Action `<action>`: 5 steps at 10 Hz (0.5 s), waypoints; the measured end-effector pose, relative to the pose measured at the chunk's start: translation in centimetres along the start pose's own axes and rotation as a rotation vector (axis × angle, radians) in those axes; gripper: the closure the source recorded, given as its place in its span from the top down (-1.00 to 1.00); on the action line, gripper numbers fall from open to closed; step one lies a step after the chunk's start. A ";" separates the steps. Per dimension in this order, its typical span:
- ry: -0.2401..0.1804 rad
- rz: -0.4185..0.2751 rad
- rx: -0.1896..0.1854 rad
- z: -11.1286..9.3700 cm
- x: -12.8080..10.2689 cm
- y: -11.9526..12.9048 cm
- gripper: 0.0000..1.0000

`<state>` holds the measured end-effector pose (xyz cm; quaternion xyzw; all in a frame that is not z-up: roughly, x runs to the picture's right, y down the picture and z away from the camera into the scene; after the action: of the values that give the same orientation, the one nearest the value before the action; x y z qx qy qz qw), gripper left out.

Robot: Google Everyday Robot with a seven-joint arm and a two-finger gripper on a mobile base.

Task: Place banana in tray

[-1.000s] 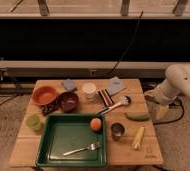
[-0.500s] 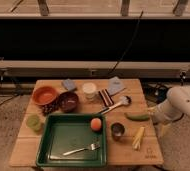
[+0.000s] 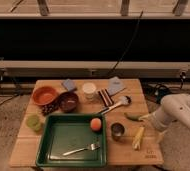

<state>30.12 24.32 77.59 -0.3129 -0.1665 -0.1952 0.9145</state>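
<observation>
The banana, small, slim and pale yellow, lies on the wooden table near its front right corner, outside the tray. The dark green tray sits at the front left and holds a fork and an orange round fruit. My white arm comes in from the right, and my gripper is at the table's right edge. It is just above and to the right of the banana, beside a dark green pod.
A metal cup stands between tray and banana. Behind the tray are an orange bowl, a dark red bowl, a white cup and a spoon, and left of the tray is a small green cup. The table edge is close on the right.
My arm has swung down and forward along the table's right side, from level with the spoon to beside the green pod and banana. The objects have not moved.
</observation>
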 end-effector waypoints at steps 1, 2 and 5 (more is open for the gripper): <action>-0.004 -0.011 -0.006 0.5 -0.4 0.1 0.60; -0.007 -0.021 -0.013 1.1 -0.6 0.2 0.60; -0.006 -0.047 -0.042 2.9 -1.2 0.2 0.60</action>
<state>28.70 26.59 79.13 -0.3287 -0.1725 -0.2193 0.9023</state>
